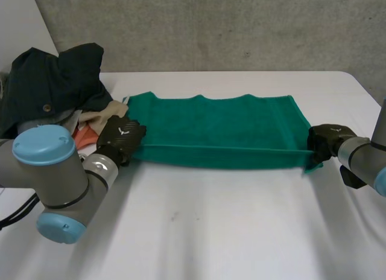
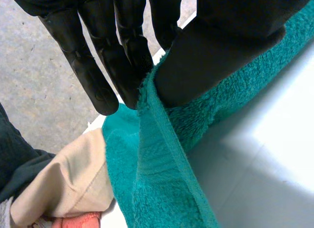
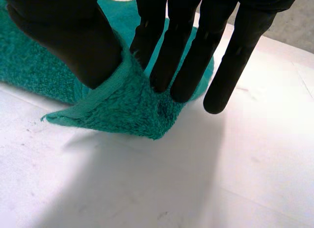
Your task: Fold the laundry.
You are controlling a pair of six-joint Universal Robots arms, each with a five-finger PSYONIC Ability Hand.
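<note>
Table (image 1: 199,232), white and smooth, carries a green terry-cloth towel (image 1: 223,126) spread flat across its middle. Only the towel's near edge is raised, drawn taut between the two hands, and on so smooth a top the resting part could slide along instead of folding over. Just beside the towel's left end sits a heap of unfolded laundry (image 1: 51,81), a dark garment above beige and coral cloth, and a careless sweep might drag it in. The left hand (image 1: 120,138) pinches the near left corner between thumb and straight fingers, close to the beige cloth. The right hand (image 1: 325,141) pinches the near right corner the same way, by what looks a shallow bite, so it seems likeliest to slip free. Uneven travel of the hands would skew the fold.
</note>
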